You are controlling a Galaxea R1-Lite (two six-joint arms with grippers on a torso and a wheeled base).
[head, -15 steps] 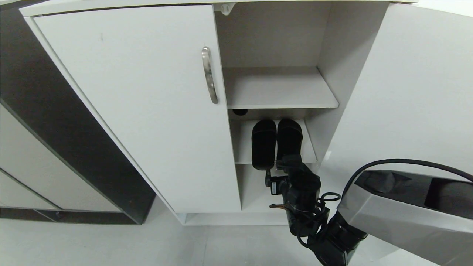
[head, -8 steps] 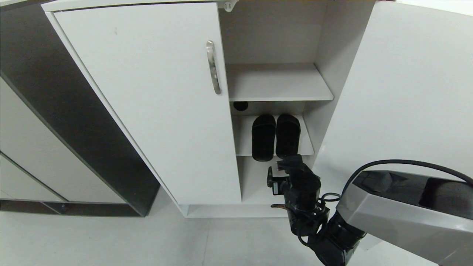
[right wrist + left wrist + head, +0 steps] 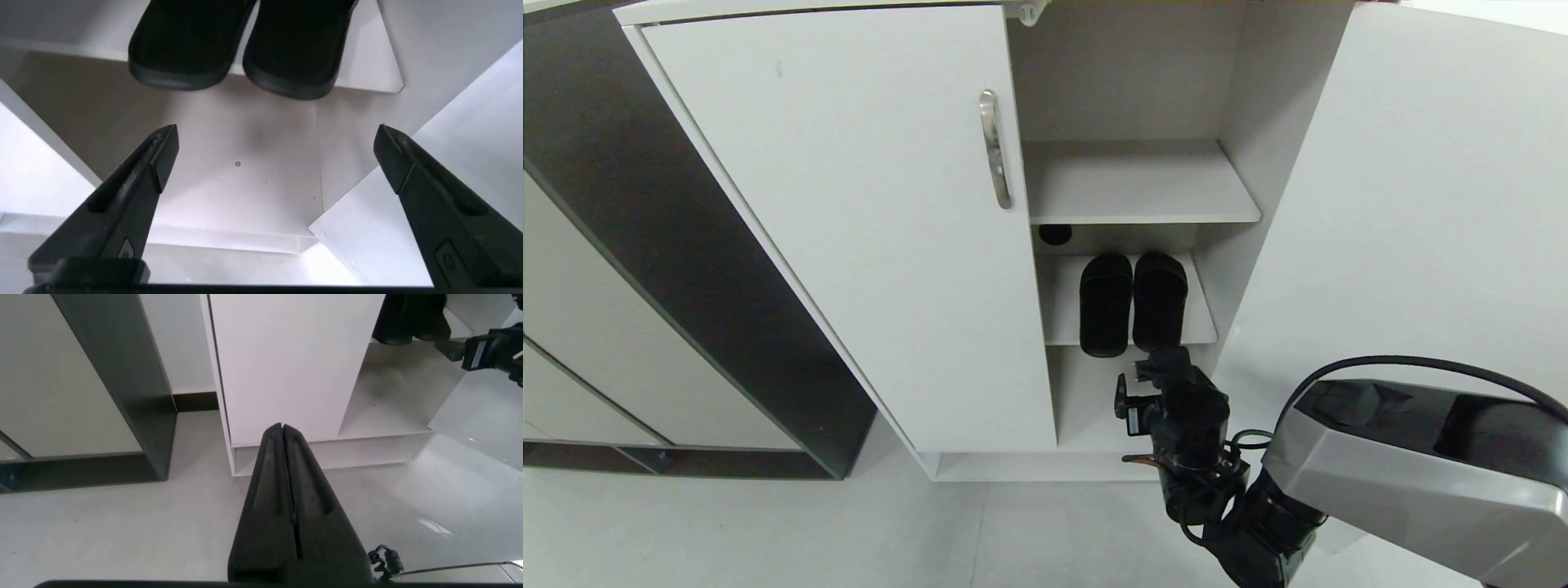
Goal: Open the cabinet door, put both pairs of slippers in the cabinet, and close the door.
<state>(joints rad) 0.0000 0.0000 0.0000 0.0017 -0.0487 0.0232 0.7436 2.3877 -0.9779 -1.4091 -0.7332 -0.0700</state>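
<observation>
Right pincer (image 3: 1161,361): fingers apart, empty, at the open cabinet (image 3: 1127,82) front. Black slippers (image 3: 1107,302) sit side by side on the shelf (image 3: 1055,314) just above and beyond it. Left pincer (image 3: 282,434): fingers together, empty.

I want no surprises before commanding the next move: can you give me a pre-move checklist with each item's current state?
1. Right door swung open: ok.
2. One pair of slippers lying on the middle shelf: ok.
3. Right pincer open, empty, apart from the slippers: ok.
4. Left pincer shut, holding nothing: ok.
5. Second pair stored in the cabinet: cannot tell.
</observation>
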